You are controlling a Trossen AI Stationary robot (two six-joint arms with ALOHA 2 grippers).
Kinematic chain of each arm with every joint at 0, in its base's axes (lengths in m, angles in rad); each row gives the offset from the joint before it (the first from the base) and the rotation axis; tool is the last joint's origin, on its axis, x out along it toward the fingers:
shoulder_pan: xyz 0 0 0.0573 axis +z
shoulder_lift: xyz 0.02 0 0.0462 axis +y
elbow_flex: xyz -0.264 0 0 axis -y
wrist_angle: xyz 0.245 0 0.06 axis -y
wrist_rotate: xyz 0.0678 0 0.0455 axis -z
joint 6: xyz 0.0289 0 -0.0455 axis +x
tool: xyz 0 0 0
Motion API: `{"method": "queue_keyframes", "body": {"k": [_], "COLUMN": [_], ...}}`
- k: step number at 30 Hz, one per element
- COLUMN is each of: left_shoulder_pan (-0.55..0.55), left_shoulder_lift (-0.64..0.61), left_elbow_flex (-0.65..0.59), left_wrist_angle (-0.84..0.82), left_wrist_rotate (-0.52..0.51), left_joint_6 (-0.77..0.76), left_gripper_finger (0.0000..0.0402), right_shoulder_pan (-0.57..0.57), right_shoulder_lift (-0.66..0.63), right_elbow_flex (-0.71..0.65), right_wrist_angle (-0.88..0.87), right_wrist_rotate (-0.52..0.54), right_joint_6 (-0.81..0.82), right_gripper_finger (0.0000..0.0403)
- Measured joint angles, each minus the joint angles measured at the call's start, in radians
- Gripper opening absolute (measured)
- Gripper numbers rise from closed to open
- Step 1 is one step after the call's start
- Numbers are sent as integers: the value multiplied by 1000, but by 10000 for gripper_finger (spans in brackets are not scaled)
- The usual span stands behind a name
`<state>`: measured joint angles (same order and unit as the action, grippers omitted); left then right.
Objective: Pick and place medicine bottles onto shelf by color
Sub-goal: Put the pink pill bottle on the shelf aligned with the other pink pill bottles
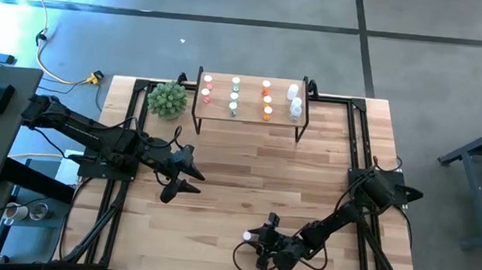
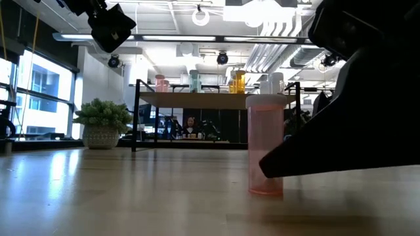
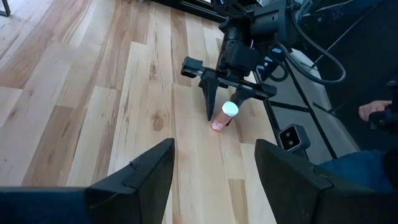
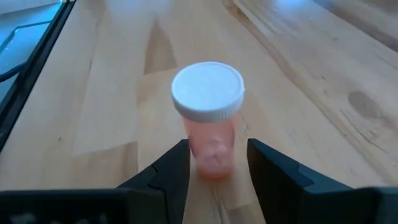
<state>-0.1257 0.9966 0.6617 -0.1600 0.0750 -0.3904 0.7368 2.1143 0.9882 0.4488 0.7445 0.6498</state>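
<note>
A pink bottle (image 1: 248, 236) with a white cap stands upright on its base on the wooden table near the front edge. It also shows in the low view (image 2: 265, 144) and the right wrist view (image 4: 210, 134). My right gripper (image 1: 260, 242) is open, and its two fingers stand on either side of the bottle's lower body. My left gripper (image 1: 188, 172) is open and empty above the table's left middle. The shelf (image 1: 247, 110) stands at the far edge and carries pink, green, orange and white bottles in separate columns. My right gripper has one finger (image 4: 177, 171) right beside the pink bottle's lower body (image 4: 211, 155) and the other a little apart from it. I cannot tell whether either finger touches it. The fingers come in low, slanting from the table's right. The bottle stands upright on the table.
A small potted plant (image 1: 167, 99) stands left of the shelf at the far edge. A person's hand (image 3: 376, 112) shows beyond the table's near edge in the left wrist view. Bare wood lies between the two grippers and the shelf.
</note>
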Motion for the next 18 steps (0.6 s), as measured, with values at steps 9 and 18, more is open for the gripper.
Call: {"method": "queue_keyframes", "body": {"k": [9,18], "left_shoulder_pan": [0,0], "left_shoulder_lift": [0,0], "left_elbow_flex": [0,0], "left_wrist_angle": [0,0], "left_wrist_rotate": [0,0], "left_joint_6": [0,0], "left_gripper_finger": [211,211], "right_shoulder_pan": [-17,-19], "right_shoulder_lift": [0,0], "right_elbow_flex": [0,0], "right_wrist_angle": [26,60], "right_wrist_rotate": [-12,-20], "right_joint_6": [-3,4], "right_gripper_finger": [94,82]}}
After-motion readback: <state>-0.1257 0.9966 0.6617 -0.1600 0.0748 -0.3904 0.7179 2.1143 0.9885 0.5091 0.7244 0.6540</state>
